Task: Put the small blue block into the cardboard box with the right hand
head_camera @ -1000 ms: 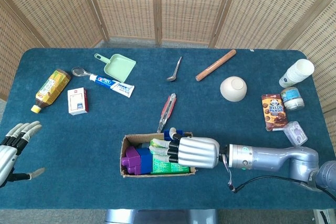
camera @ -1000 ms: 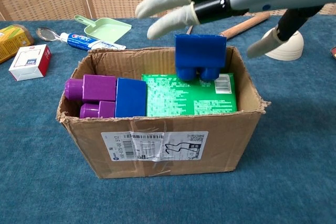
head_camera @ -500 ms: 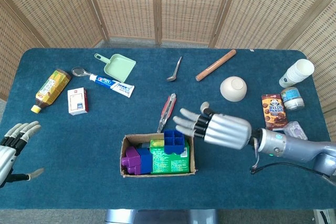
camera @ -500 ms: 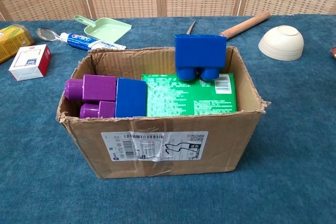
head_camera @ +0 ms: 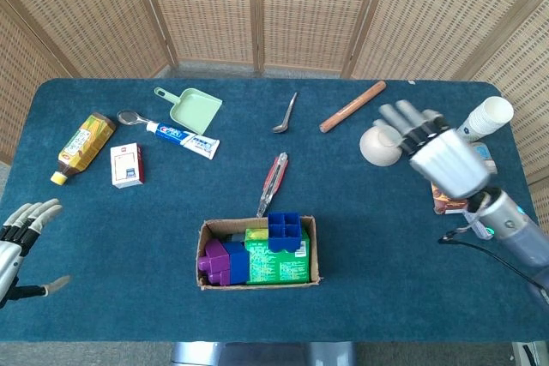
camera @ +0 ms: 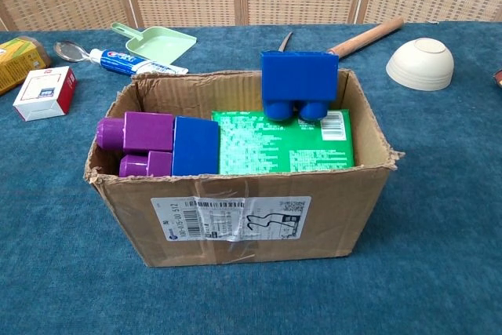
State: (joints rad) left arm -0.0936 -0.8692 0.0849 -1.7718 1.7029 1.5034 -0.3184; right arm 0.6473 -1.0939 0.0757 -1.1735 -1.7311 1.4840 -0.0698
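The small blue block (head_camera: 284,229) (camera: 299,84) rests inside the cardboard box (head_camera: 206,279) (camera: 235,217), leaning against the far wall on top of a green packet (camera: 282,143). A purple and blue block (camera: 161,145) lies at the box's left end. My right hand (head_camera: 439,153) is raised at the right of the table, near the white bowl (head_camera: 381,145), fingers spread and holding nothing. My left hand (head_camera: 21,242) hovers open at the table's left front edge. Neither hand shows in the chest view.
A red-handled tool (head_camera: 274,181) lies just behind the box. Along the back are a green dustpan (head_camera: 190,110), toothpaste (head_camera: 182,137), a spoon (head_camera: 286,113) and a rolling pin (head_camera: 352,106). A bottle (head_camera: 84,145) and small carton (head_camera: 126,165) sit left; paper cups (head_camera: 485,117) and snack packs right.
My right hand drew back from the blue block in the box and up to the right, ending near the bowl. The block stays put. The left hand barely moved.
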